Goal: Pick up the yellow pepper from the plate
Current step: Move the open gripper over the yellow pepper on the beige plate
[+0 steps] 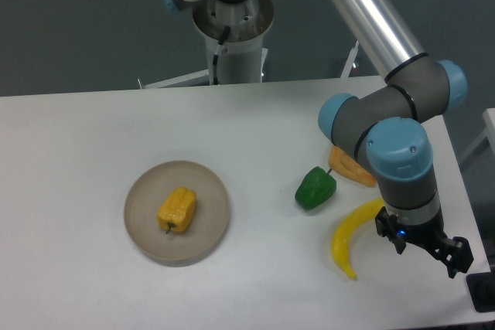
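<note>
The yellow pepper (177, 209) lies on its side in the middle of the round beige plate (141, 200), left of the table's centre. My gripper (427, 246) hangs far to the right, near the table's right front corner, well apart from the plate. Its two black fingers stand spread with nothing between them, so it is open.
A green pepper (315, 188) sits right of the plate. Behind it an orange wedge-shaped piece (353, 168) is partly hidden by my arm. A long yellow banana (349, 239) lies just left of the gripper. The table's right edge is close to the gripper.
</note>
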### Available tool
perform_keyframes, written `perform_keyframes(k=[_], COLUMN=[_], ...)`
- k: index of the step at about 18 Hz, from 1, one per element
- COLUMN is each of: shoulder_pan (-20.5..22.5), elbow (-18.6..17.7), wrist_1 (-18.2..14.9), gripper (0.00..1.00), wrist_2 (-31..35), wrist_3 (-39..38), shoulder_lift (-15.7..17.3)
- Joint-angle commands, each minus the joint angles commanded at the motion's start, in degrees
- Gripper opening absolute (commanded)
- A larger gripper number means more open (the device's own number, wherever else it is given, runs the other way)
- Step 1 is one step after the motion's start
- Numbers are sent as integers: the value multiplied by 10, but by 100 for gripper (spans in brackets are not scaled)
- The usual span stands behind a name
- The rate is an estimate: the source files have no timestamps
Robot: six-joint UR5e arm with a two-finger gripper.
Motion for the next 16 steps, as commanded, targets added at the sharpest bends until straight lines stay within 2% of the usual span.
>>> perform_keyframes(k=[4, 9, 13, 16], shoulder_pan=[-1, -2, -2, -2], elbow=[-1, -18, -66, -129], wrist_1=[0, -4, -7, -23], gripper=[100, 100, 100, 100], wrist_2=[-1, -10, -13, -15], wrist_3=[-5, -13, -33, -63], shoulder_lift=[3, 23, 61, 113])
